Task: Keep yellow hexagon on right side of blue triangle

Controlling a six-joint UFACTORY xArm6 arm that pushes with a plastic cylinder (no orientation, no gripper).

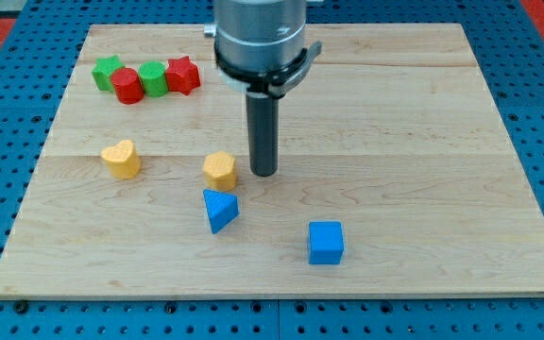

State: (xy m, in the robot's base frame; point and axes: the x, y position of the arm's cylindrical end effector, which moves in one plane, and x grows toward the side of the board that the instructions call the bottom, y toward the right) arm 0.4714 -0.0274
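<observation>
The yellow hexagon point(220, 170) sits near the middle of the wooden board point(423, 142). The blue triangle point(219, 210) lies just below it, almost touching, in the same column. My tip point(264, 174) is just to the right of the yellow hexagon, a small gap away, and above and to the right of the blue triangle.
A blue cube point(326, 243) lies at the lower right of the triangle. A yellow heart point(121, 159) lies at the left. At the top left stand a green star point(109, 72), a red cylinder point(127, 85), a green cylinder point(153, 78) and a red star point(183, 75) in a row.
</observation>
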